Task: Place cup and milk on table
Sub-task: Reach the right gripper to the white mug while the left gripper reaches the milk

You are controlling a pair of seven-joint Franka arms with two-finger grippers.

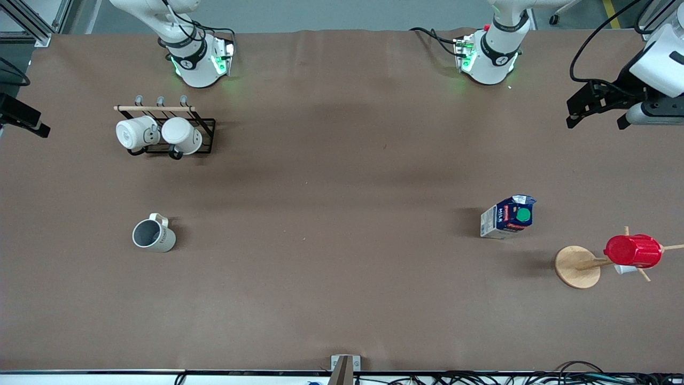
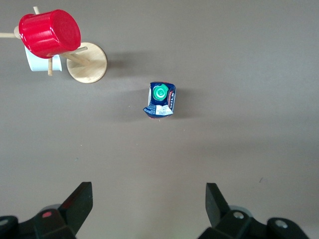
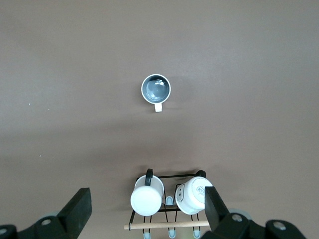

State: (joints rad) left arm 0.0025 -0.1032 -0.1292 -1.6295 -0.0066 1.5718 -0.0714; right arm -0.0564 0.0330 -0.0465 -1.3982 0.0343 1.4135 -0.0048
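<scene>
Left gripper (image 2: 147,209): jaws spread wide, nothing in them, hanging high over the left arm's end of the table (image 1: 342,267). In the front view it sits around 2 o'clock at the frame edge (image 1: 598,112).

Right gripper (image 3: 147,211): also wide open and empty, high above the mug rack (image 3: 167,201). I can partly pick it out in the front view, around 9 o'clock at the frame edge.

Milk (image 1: 508,216) stands upright on the table at about 4 o'clock from table centre in the front view, green cap showing. In the left wrist view it's at 12 o'clock from the fingers (image 2: 159,99). The wooden stand (image 1: 577,266) with the red cup (image 1: 633,251) is near it, not touching.

Cup (image 1: 154,234) stands upright, mouth up, at about 8 o'clock from centre, handle pointing toward the rack with two white mugs (image 1: 160,135). In the right wrist view it's at 12 o'clock (image 3: 156,89).

My read: both items already rest on the table, apart from everything else.

Handling, if I regrip:
- Milk: light carton, walls probably give, so I'd pinch across the flat white sides, mid-height, gently.
- Cup: rigid ceramic, glazed so likely slick, breakable. I'd take the rim wall opposite the handle, one finger inside.
</scene>
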